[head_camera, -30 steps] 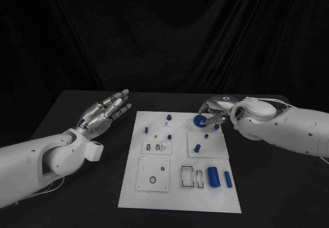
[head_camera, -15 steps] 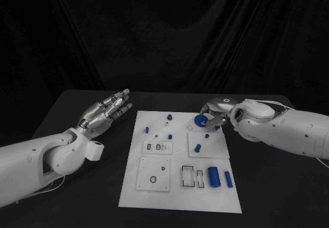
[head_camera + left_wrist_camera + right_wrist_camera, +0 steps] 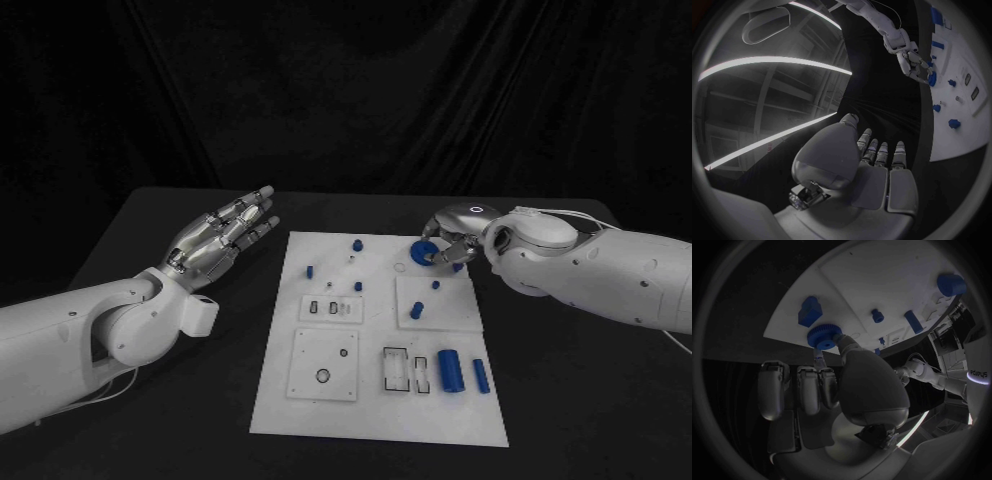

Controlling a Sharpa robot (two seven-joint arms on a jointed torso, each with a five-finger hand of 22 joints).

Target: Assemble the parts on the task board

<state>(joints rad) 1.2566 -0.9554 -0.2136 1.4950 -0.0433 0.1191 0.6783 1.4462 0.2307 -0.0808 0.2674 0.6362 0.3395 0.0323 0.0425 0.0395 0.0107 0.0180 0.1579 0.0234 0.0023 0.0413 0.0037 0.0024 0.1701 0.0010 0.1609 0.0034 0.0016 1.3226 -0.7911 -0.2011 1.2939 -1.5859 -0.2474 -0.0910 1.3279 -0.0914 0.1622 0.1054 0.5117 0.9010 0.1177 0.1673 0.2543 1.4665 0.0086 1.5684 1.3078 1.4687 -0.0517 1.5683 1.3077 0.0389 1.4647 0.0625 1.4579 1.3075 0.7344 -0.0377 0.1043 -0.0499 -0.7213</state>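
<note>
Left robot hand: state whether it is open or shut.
Open. The left robot hand hangs beside the white task board with fingers stretched apart, holding nothing.

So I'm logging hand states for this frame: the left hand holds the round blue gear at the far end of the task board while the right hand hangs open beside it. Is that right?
The hands are swapped. In the head view, the right hand holds the blue gear at the far end of the task board; the right wrist view shows the gear at its fingertips. The left hand hangs open beside the board.

left hand (image 3: 873,165) open, task board (image 3: 967,75) beyond
</note>
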